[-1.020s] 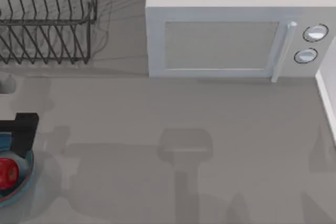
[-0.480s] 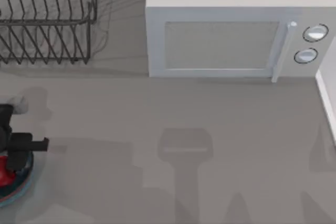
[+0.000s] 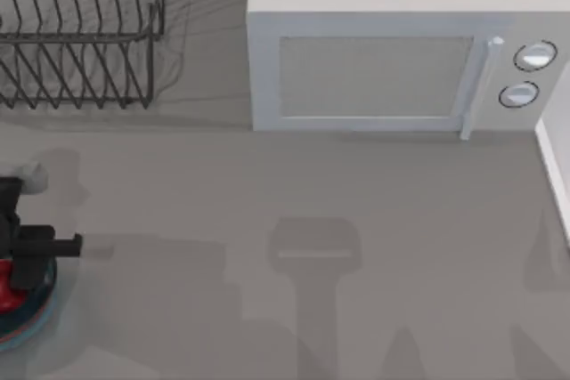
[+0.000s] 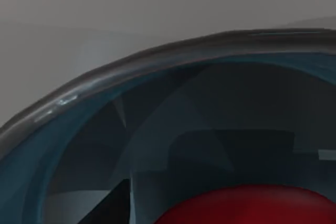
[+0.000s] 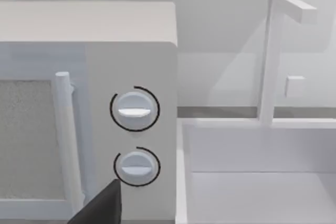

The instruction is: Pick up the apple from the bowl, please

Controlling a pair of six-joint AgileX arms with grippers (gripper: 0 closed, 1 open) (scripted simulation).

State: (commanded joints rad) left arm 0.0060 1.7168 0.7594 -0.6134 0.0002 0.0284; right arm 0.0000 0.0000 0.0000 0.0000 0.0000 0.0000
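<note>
Counter: the flat grey counter (image 3: 294, 220) carries everything, and all the action sits out at nine o'clock on its left edge.
Microwave: the boxy white microwave with two round dials (image 3: 401, 51) stands at about one o'clock, door shut, well apart from the work; the right wrist view looks at its dials (image 5: 134, 109) and a white sink with a thin white tap (image 5: 262, 171) beside it.
Rack: the dark wire dish rack (image 3: 80, 33) holds the eleven o'clock corner, not involved.
Left arm: the left tool (image 3: 18, 260), black and blocky, is right over the bowl at eight to nine o'clock, covering most of the fruit from above. Whether its fingers are parted or pressed together I cannot tell; its wrist camera is down inside the bowl, a dark finger edge at the bottom of that picture.
Right arm: parked off toward three o'clock, its camera facing the microwave; a dark sliver of the right tool (image 5: 100, 208) shows, its fingers unreadable.
Bowl: the shallow translucent blue bowl with a thin reddish-brown rim (image 3: 27, 327) sits on the counter, half cut off by the picture's left edge.
Apple: the small glossy red apple (image 4: 247, 205) lies in the bowl, directly under the tool.
Progress: I'd say the reach is done, with the tool low at the fruit. Left to do: a confirmed grip and the lift clear of the rim.
</note>
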